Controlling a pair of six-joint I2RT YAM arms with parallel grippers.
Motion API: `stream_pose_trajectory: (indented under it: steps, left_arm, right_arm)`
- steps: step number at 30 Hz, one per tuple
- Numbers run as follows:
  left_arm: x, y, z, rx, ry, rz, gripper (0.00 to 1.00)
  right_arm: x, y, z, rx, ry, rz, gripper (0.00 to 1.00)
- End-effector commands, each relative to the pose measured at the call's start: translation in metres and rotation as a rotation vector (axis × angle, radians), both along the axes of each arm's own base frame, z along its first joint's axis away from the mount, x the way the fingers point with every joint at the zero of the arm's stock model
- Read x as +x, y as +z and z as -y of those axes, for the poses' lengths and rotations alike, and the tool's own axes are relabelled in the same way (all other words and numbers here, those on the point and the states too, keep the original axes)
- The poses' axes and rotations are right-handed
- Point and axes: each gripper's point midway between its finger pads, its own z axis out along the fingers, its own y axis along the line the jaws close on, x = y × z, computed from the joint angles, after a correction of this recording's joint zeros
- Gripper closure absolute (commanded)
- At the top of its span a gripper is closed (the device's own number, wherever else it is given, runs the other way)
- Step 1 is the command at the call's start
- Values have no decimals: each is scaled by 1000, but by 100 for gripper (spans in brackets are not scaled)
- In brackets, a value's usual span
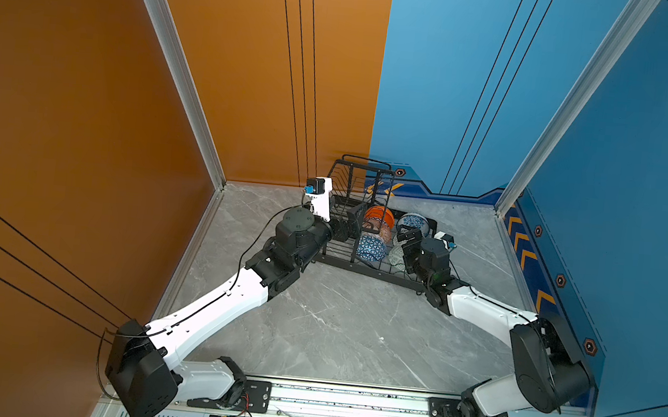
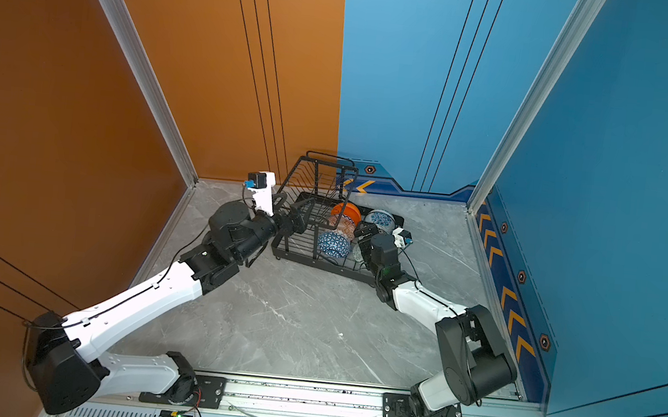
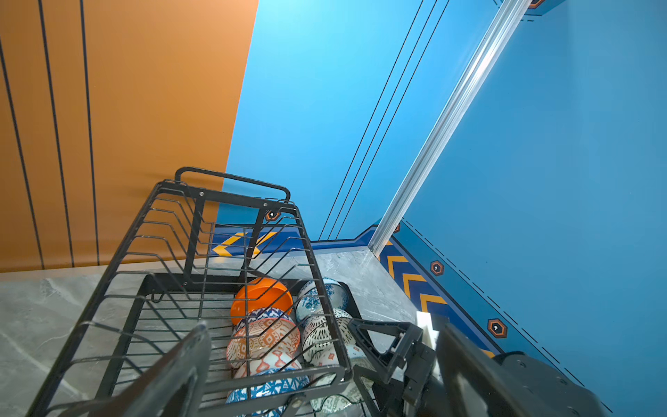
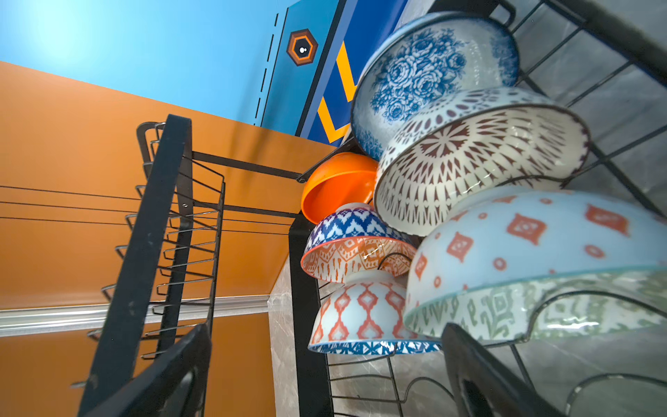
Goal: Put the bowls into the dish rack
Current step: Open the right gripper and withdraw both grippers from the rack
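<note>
The black wire dish rack [image 1: 364, 269] [image 2: 310, 259] stands at the back of the table. Several bowls lean on edge in its base: plain orange [image 4: 335, 184] [image 1: 379, 216], orange-white patterned [image 4: 357, 252], blue triangle-patterned [image 1: 371, 248] [image 4: 364, 314], white with dark dots [image 4: 469, 155], blue-white floral [image 4: 426, 72] [image 1: 412, 223] and pale green patterned [image 4: 541, 307]. My right gripper [image 4: 325, 382] [image 1: 404, 241] is open just below the pale green bowl's rim, holding nothing. My left gripper [image 3: 325, 379] [image 1: 351, 223] is open at the rack's left end, with nothing between its fingers.
Orange wall panels stand behind and left of the rack, blue ones behind and right. Bare grey marble table [image 1: 334, 322] stretches from the rack to the front rail [image 1: 347, 403]. Both forearms slant in over it from the front corners.
</note>
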Motion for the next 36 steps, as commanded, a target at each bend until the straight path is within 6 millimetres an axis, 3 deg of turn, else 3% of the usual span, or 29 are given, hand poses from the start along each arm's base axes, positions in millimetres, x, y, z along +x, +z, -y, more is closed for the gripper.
stream_pose_trajectory:
  steps: [1, 6, 11, 15, 23, 26, 29, 36]
  left_arm:
    - [-5, -3, -18, -4, 29, -34, 2]
    - [2, -8, -64, 38, 141, -97, 2]
    - [15, -36, -123, 177, 343, -180, 2]
    - [22, -71, -168, 280, 498, -257, 2]
    - [5, -144, -260, 499, 815, -305, 2]
    - [1, -172, -280, 516, 877, -310, 2]
    - [2, -203, -290, 535, 892, -324, 2]
    - [13, -254, -286, 562, 822, -357, 2]
  right_arm:
    - [-11, 17, 0, -65, 28, 18, 0]
    - [-28, 49, 19, -191, 52, 37, 0]
    - [-46, 69, 73, -337, -3, 10, 0]
    - [-56, 65, 129, -389, -100, -47, 0]
    - [-81, 41, 223, -651, -306, -210, 0]
    - [-87, 32, 248, -790, -389, -238, 0]
    - [-89, 20, 260, -895, -432, -240, 0]
    - [-85, -34, 265, -1108, -397, -288, 0]
